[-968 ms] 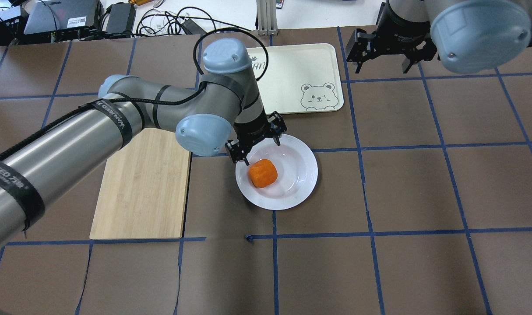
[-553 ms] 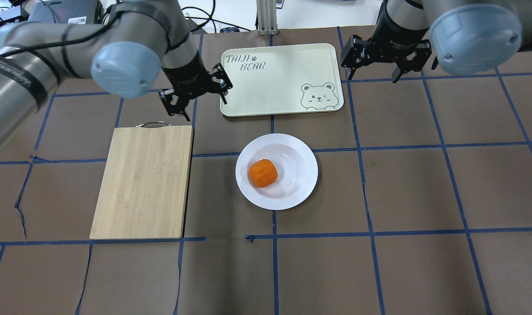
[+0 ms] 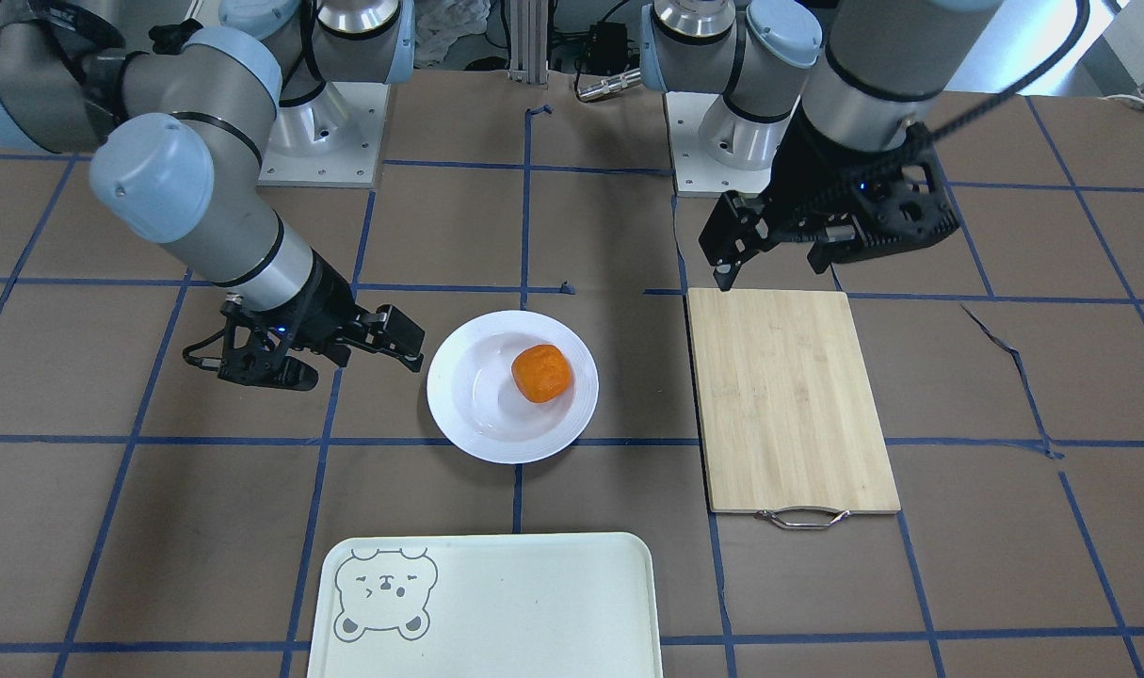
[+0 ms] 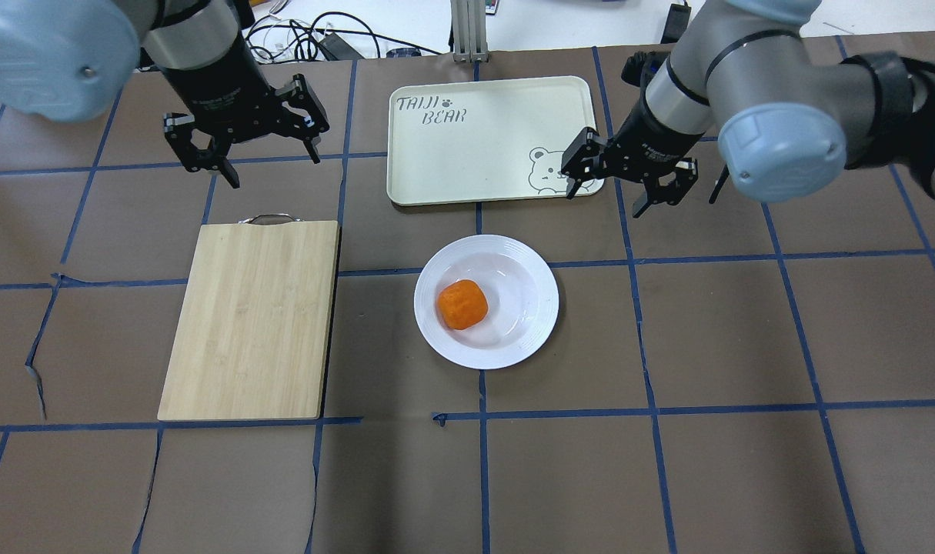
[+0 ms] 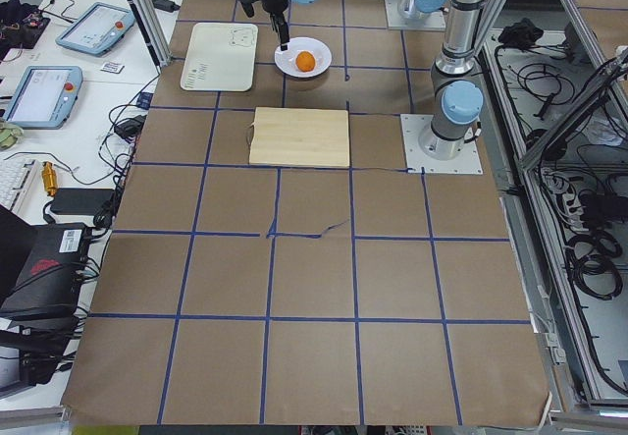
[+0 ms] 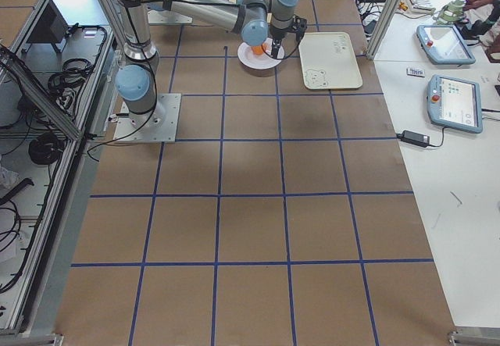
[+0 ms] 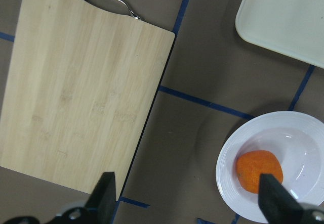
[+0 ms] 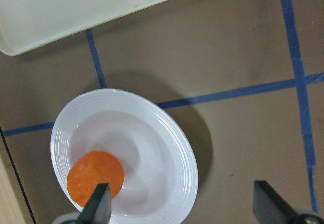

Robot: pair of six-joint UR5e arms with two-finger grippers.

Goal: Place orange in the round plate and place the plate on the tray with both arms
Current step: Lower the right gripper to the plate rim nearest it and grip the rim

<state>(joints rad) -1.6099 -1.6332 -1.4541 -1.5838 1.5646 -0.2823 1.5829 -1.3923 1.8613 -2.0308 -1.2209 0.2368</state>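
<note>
The orange point(image 4: 462, 305) point(image 3: 541, 373) lies in the well of the white round plate point(image 4: 538, 323) point(image 3: 459, 400) at mid-table. Behind the plate, the cream tray point(image 4: 490, 146) point(image 3: 515, 603) with its bear drawing holds nothing. My left gripper point(image 4: 271, 161) point(image 3: 774, 268) hangs open over the brown mat beyond the cutting board's handle end. Also open, my right gripper point(image 4: 604, 201) point(image 3: 360, 369) hovers by the tray's bear corner, to the right of the plate. Both wrist views look down on the orange point(image 7: 259, 171) point(image 8: 95, 178) beside one fingertip.
A bamboo cutting board point(image 4: 252, 319) point(image 3: 788, 395) with a metal handle lies left of the plate. Cables and electronics point(image 4: 321, 38) sit past the table's far edge. The two arm bases point(image 3: 327, 132) stand at the robot's side.
My left gripper has left the plate and drawn back to the far left, beyond the board. My right gripper has come forward and inward to the tray's corner. Orange and plate have not moved.
</note>
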